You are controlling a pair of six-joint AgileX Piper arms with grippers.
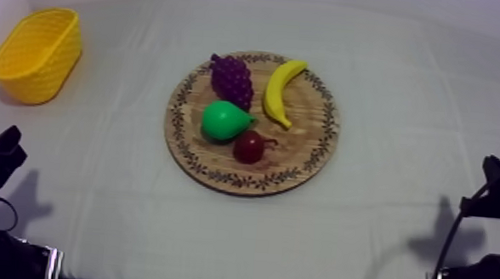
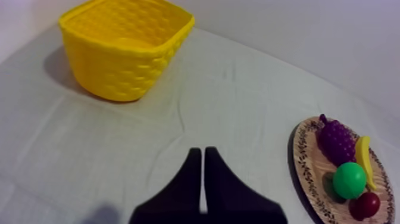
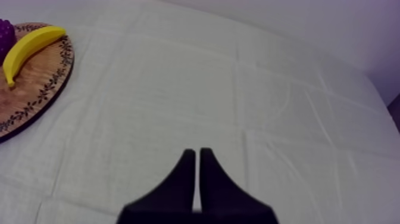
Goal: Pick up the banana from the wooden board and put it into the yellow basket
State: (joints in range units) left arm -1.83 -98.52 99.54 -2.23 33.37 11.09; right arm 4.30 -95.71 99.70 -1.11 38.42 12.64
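The black left gripper (image 2: 203, 154) and right gripper (image 3: 197, 155) sit clenched on nothing at the frame's lower corners; the curved yellow banana (image 1: 282, 91) lies on the round wooden board (image 1: 304, 150), centre frame, with the yellow woven basket (image 1: 38, 52) upper left.

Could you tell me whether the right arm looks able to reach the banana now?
Probably yes: the banana lies uncovered at the right of the board, with only bare cloth between it and the right gripper.
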